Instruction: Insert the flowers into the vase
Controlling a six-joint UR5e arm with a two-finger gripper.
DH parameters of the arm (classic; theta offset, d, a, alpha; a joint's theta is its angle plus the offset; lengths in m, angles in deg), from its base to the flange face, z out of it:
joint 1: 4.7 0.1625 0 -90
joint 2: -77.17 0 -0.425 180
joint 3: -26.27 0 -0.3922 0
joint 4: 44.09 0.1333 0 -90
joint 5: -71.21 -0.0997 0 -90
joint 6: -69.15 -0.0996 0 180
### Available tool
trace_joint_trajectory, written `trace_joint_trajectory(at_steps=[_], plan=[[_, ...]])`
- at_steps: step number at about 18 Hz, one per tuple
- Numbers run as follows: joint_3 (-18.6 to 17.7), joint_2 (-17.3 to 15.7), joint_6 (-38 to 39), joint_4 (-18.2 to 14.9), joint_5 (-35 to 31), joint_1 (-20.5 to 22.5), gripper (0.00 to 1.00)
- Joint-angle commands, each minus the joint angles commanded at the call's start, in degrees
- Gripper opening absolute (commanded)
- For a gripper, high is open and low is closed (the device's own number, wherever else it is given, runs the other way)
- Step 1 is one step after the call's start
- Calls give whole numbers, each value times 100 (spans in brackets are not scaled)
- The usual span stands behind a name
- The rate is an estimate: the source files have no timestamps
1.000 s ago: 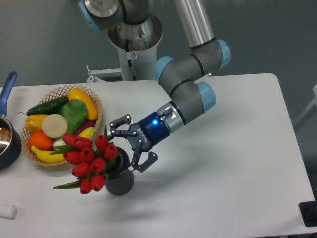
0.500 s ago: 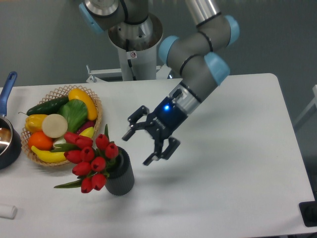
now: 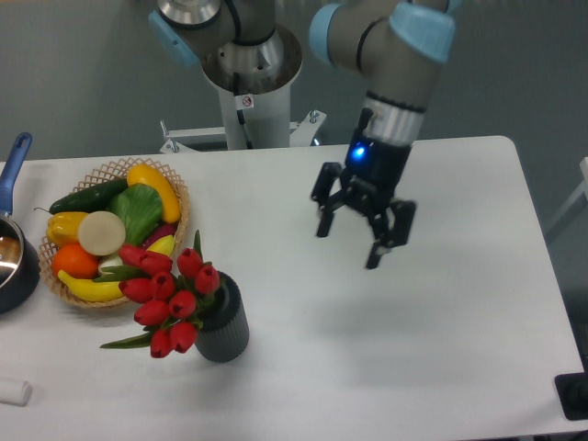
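One claw (image 3: 348, 248) — jaws apart, empty; flowers (image 3: 165, 294) stand in vase (image 3: 227, 329).

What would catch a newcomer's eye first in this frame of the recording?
Probably the bunch of red artificial tulips, standing in the short dark grey ribbed vase near the table's front left and leaning out to the left. Next, the open black two-finger gripper with its blue light, hanging empty above the white table to the right of the vase. Behind the flowers sits a round wicker basket of colourful fruit and vegetables.
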Motion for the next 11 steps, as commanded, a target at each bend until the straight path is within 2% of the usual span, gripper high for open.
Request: trace_joint_trajectory(at_steps=[2,4,6,9,11], plan=[[404,0,-18,-360,-466,9,100],[852,44,-97,-921,-731,17,100],[1152,53,-586,-1536,-916,78,100],[1337,18,-1483,-2328,-1206,368,100],[1320,-44,-1941,-2523,-1207,535,100]])
